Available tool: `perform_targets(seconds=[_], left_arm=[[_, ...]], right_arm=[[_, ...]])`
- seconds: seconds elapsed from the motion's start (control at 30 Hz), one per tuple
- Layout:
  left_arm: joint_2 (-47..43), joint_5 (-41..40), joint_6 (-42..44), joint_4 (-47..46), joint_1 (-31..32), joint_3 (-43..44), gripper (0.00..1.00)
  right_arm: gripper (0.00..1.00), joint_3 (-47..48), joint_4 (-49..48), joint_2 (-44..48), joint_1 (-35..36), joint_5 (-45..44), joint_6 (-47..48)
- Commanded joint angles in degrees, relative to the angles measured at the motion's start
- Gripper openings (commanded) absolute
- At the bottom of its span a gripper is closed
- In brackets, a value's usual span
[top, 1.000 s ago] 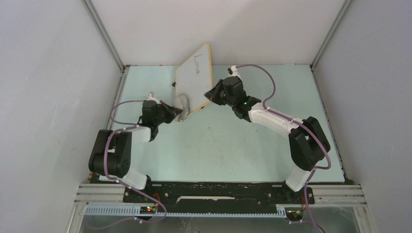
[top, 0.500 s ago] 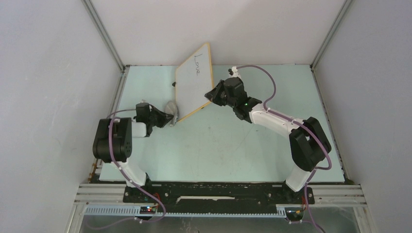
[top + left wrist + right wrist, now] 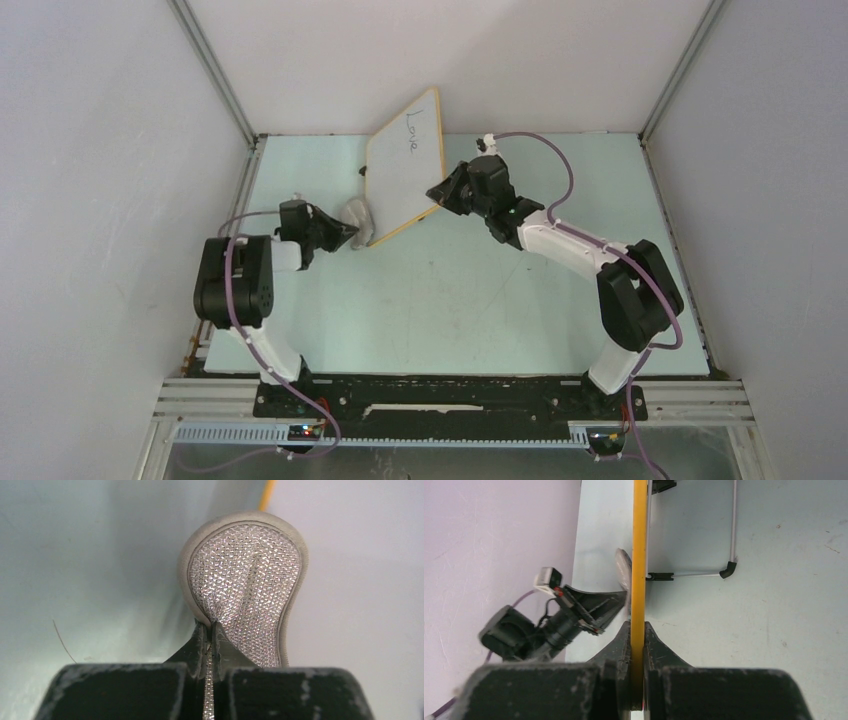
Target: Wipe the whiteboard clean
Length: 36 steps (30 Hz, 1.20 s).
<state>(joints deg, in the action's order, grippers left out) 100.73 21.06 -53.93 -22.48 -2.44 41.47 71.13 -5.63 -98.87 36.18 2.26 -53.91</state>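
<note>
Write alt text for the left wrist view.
The left gripper is shut on a grey mesh pad, pinching its near end. The pad's rounded end lies over the edge of the whiteboard; the pale green table is on the left.

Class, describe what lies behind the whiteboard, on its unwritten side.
The right wrist view shows a thin wire stand with black feet behind the whiteboard, with the table beyond. The board's rear face itself is hidden, seen only edge-on.
</note>
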Motion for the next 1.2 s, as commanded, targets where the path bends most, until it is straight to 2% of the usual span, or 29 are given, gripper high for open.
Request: perform_targets(seconds=[0.0, 0.13, 0.23, 0.47, 0.6, 0.83, 0.97, 1.17], left_arm=[[-10.81, -2.59, 2.22, 0.2, -2.15, -1.68, 0.0], [-13.56, -0.17, -1.47, -1.16, -4.71, -1.34, 0.0], [-13.28, 0.25, -2.71, -3.24, -4.11, -0.96, 0.0], [-13.0, -2.04, -6.12, -9.27, 5.33, -7.1, 0.0], [-10.75, -2.49, -9.72, -12.33, 7.03, -9.28, 0.0], [-3.51, -1.13, -16.88, -17.7, 4.14, -12.08, 0.0], [1.94, 0.88, -14.04, -13.56, 1.07, -7.43, 0.0], [0.76, -2.1, -13.26, -13.29, -2.19, -10.05, 0.0]], right_arm=[[0.0, 0.81, -5.81, 1.84, -1.29, 11.34, 1.57], [0.0, 0.72, -5.77, 1.51, -2.43, 12.77, 2.01], [0.0, 0.67, -5.69, 1.1, -2.95, 13.45, 2.23], [0.0, 0.68, -6.93, 0.39, -4.1, 14.2, 0.96], [0.0, 0.7, -7.36, 0.15, -4.4, 14.72, 0.15], [0.0, 0.67, -8.09, 0.09, -4.66, 14.88, -1.08], [0.0, 0.68, -8.26, -0.11, -4.43, 14.96, -1.15], [0.0, 0.74, -9.2, -0.49, -4.54, 15.48, -2.01]])
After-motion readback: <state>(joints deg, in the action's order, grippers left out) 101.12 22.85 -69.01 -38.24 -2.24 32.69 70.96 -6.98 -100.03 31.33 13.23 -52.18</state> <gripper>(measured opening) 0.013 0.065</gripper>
